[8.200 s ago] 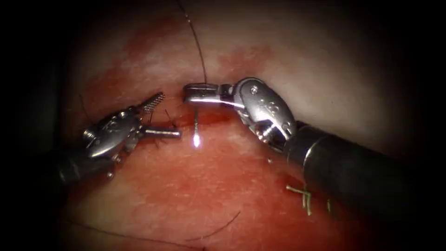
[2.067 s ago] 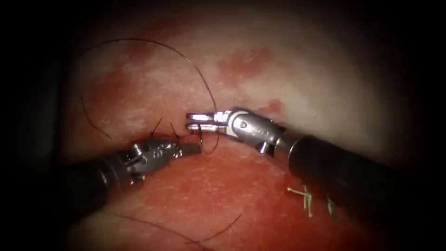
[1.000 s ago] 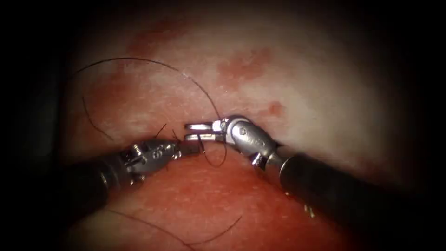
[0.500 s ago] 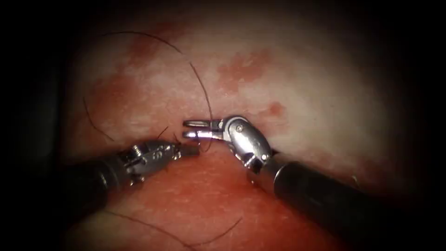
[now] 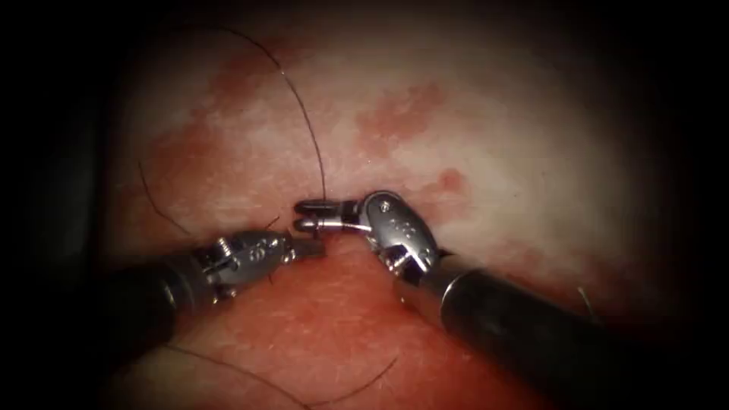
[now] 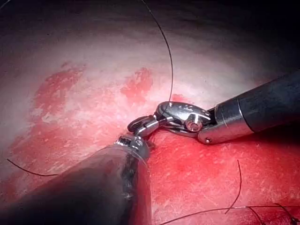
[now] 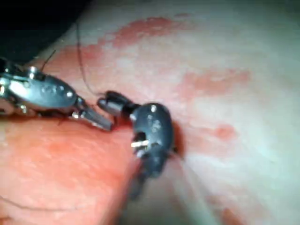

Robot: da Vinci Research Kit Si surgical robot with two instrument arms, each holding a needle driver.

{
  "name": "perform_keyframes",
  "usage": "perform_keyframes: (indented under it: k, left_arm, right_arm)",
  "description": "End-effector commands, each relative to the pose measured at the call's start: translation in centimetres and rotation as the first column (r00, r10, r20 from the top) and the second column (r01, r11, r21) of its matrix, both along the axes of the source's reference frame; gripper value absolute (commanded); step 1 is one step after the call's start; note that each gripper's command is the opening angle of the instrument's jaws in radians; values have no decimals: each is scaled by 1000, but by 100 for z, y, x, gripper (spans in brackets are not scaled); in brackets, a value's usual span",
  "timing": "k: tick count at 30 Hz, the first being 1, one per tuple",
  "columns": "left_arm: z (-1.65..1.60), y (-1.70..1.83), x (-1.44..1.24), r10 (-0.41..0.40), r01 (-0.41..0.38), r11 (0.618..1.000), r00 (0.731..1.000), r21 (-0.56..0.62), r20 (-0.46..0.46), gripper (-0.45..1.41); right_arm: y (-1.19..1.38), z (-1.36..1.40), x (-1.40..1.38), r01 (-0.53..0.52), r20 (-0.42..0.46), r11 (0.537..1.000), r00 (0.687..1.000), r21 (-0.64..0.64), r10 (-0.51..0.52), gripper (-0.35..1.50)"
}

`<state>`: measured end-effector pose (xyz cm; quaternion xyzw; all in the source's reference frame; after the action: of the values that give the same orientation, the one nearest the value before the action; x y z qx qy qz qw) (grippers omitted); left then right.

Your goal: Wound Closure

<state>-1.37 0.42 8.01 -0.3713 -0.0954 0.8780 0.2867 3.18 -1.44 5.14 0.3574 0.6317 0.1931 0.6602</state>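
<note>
Both tips are meeting right at the cut, which they are covering. The right arm's silver needle driver (image 5: 307, 215) is reaching in from the right on its dark shaft, and its two jaws are lying level and just narrowly apart. The thin dark thread (image 5: 307, 129) is dropping in a long arc across the pale tissue (image 5: 493, 152) and landing on the upper jaw. Whether it is pinched there or only draped, I cannot tell.

The left arm's smaller silver driver (image 5: 313, 247) is sitting just below it. Its jaws are looking closed, and I am not making out a strand between them (the tips are tiny here). In the left wrist view the two tips are nearly touching. Where the curved needle is, I cannot tell.

My reading is that this is thread handling at the cut. Doing it well is calling for slow, even tension along the line of the thread, tips kept low and close, and no snagging on the short stubs (image 5: 269, 222) beside the left tool. A loose dark strand (image 5: 357, 383) is lying on the red fluid (image 5: 342, 334) lower down and is worth avoiding.

As for writing, small marks are showing on the left tool's wrist (image 5: 262, 244), but nothing is readable.
</note>
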Motion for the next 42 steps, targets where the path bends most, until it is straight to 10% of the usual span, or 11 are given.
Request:
perform_keyframes:
  k: [1,18,25,30,42]
  left_arm:
    - [7,0,-6,1,-1,1000,1000,0,1,-45]
    - [5,-1,-6,5,-5,1000,1000,4,-1,-45]
    - [6,-4,-16,8,-8,1000,1000,10,4,-45]
    - [10,-8,-22,15,-15,1000,1000,15,2,-45]
    - [27,-23,-26,33,-32,997,999,69,-17,-45]
  right_arm:
    - [1,5,9,3,0,1000,1000,18,-3,-35]
    - [6,6,9,-6,54,990,999,142,-1,-35]
    - [35,-9,16,-99,-55,973,995,-208,89,-35]
    - [50,-24,14,-175,-116,859,984,-481,136,-35]
    - [73,-43,8,-246,-166,776,969,-580,183,-35]
